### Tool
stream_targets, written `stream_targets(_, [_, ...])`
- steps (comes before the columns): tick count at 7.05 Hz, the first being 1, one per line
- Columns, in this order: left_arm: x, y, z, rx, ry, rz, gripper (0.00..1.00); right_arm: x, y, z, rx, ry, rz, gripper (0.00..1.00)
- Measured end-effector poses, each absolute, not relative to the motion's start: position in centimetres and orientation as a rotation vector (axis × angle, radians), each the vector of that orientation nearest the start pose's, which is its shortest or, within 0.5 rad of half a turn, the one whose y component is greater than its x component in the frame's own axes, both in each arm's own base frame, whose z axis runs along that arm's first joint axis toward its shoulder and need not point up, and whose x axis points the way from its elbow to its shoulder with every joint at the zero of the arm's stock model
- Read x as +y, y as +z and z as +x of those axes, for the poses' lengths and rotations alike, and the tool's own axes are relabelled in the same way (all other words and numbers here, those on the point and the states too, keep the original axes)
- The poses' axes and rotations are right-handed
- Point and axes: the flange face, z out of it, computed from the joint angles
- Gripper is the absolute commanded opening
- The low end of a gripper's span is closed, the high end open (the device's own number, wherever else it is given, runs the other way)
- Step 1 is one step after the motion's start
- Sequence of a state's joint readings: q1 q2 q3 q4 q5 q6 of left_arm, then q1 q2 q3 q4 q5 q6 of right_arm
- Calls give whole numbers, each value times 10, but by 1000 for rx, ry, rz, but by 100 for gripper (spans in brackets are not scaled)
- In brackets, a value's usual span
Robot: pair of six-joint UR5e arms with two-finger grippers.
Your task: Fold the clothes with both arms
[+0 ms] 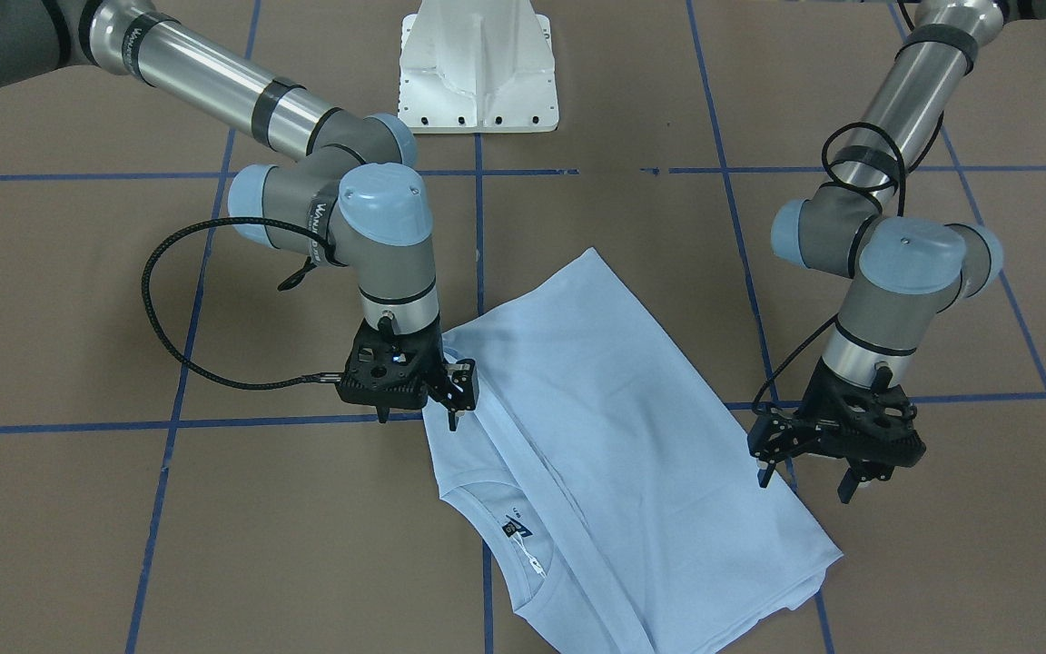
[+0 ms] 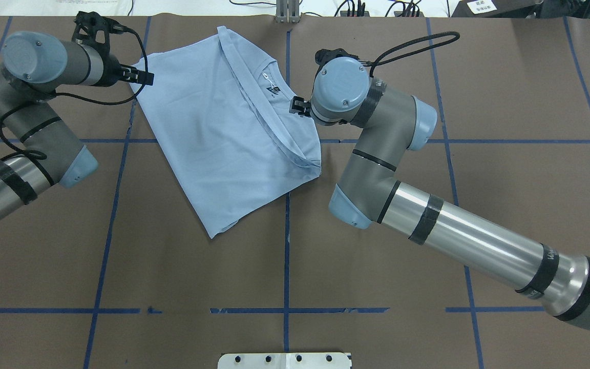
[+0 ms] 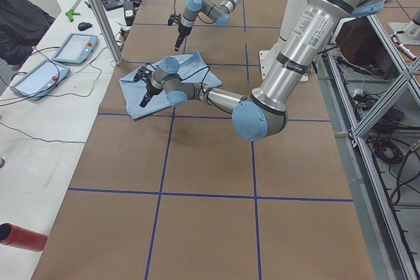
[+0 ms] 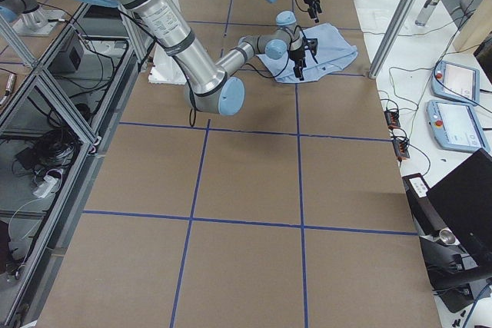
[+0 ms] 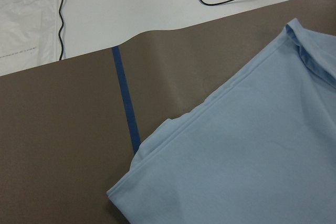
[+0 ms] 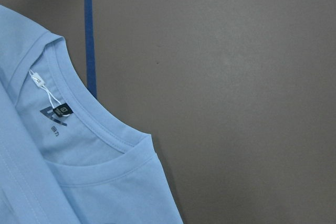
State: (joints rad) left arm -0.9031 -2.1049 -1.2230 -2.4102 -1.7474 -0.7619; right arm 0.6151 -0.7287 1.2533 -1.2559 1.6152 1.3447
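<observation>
The T-shirt (image 2: 223, 143) lies partly folded by the far edge of the bench (image 2: 428, 230), one side laid across the collar (image 6: 100, 129). The left end effector (image 1: 804, 483) hangs spread and empty at the shirt's outer corner, and the right end effector (image 1: 419, 420) does likewise beside the collar (neither seems to touch cloth). This looks like the gap between folds. Next, the right one should lower and pinch its edge.

The T-shirt (image 1: 596, 409) lies on the table (image 1: 123, 545) between the left hand (image 1: 804, 486) and the right hand (image 1: 419, 420).
</observation>
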Motion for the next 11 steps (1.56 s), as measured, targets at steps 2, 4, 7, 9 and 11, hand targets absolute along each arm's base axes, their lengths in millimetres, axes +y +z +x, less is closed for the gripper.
stream_targets(2, [-649,421,369,798,1,662,100,-557,251,-592,-770,357,296,66])
stream_targets(4, [-647,422,373,800,6,659,100,-549,256,-603,-760,358,290,63])
stream_targets(7, [-646,423,374,800,7,658,100,-542,259,-611,-755,355,285,55])
stream_targets(9, [-646,423,374,800,8,658,100,-542,262,-612,-750,355,283,47])
stream_targets(11, [-646,423,374,800,9,658,100,-542,261,-613,-754,368,279,31])
